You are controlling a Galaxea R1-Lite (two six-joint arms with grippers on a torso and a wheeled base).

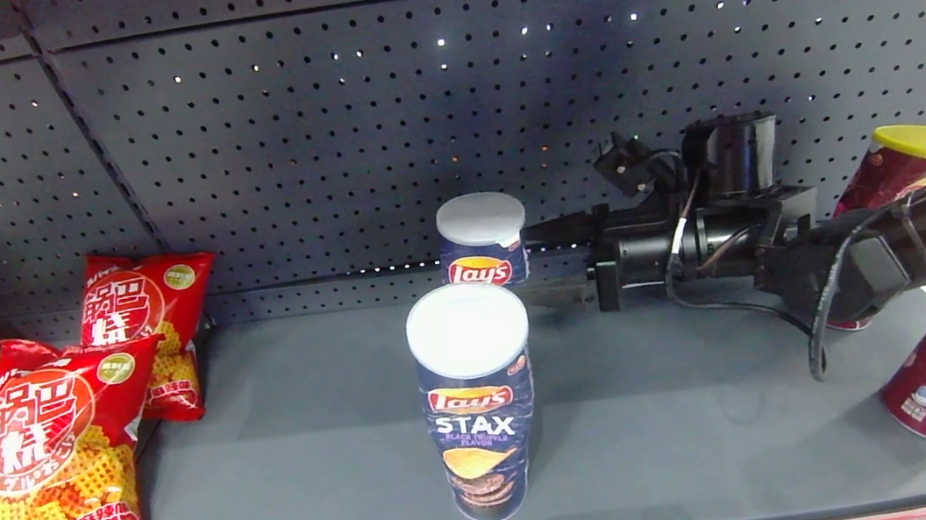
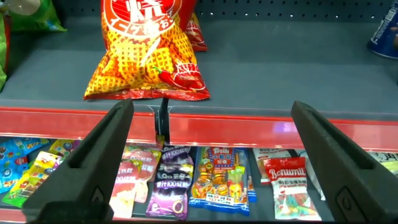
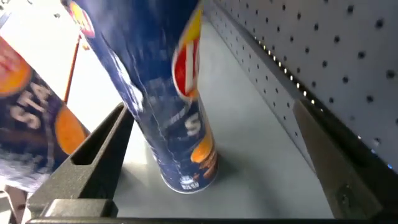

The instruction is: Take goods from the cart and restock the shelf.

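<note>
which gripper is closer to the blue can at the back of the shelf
Right. The right gripper sits around the rear blue can, one finger on either side. The left gripper hangs before the shelf edge, facing the red snack bag.

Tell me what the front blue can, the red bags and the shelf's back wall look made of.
The front blue can: likely a printed cardboard tube, glossy, with a matte white plastic-looking lid. The red bags: thin glossy plastic film, crinkled with highlights. The back wall: probably painted metal, dark grey matte, punched with regular holes.
</note>
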